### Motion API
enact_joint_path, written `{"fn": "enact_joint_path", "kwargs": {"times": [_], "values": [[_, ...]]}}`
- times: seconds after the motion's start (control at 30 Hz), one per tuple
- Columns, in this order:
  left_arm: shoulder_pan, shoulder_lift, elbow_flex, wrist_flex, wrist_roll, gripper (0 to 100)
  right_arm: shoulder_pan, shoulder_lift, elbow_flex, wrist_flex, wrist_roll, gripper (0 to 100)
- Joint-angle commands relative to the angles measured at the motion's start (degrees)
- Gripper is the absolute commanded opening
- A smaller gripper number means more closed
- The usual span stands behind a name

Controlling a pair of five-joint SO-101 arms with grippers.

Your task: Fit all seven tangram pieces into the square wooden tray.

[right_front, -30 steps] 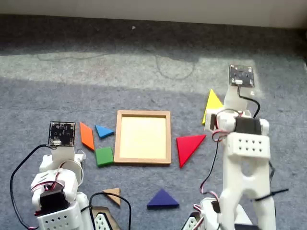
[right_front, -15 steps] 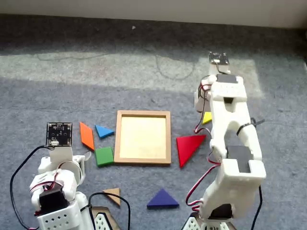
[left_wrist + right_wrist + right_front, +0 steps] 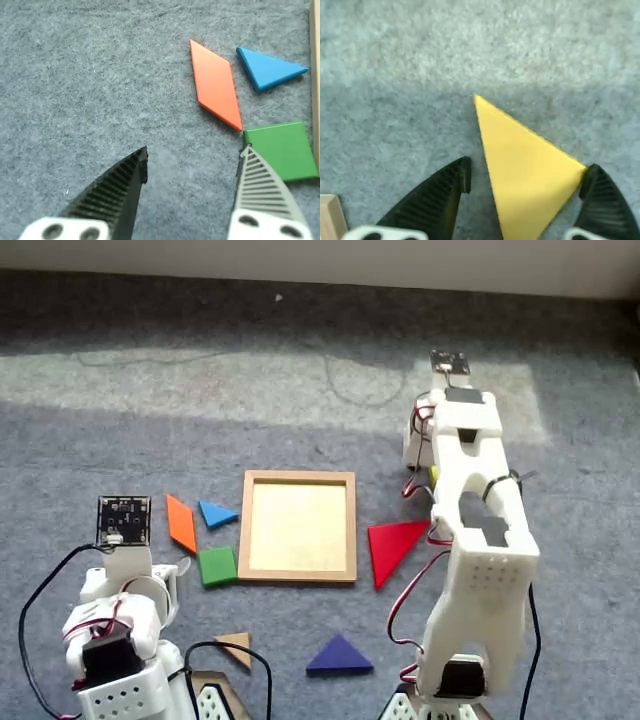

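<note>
Our right hand stands wide open and empty, its fingers either side of the yellow triangle. From above, the arm hides that triangle but for a sliver, at 2 o'clock from the wooden tray. Our left hand is open and empty too, one fingertip over a corner of the green square; touching or not, we cannot tell. That square lies at 8 o'clock from the tray.

left arm folded back close to its base, left gripper pointing down, jaws apart | right arm stretched far forward, right gripper held low, jaws spread wide
</note>
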Motion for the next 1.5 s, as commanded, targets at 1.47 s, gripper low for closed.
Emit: {"fn": "enact_joint_path", "kwargs": {"times": [1.47], "values": [[-0.5, 0.0, -0.4, 0.0, -0.5, 29, -7.8, -25.7, 7.4, 10.5, 3.3, 18.0]]}}
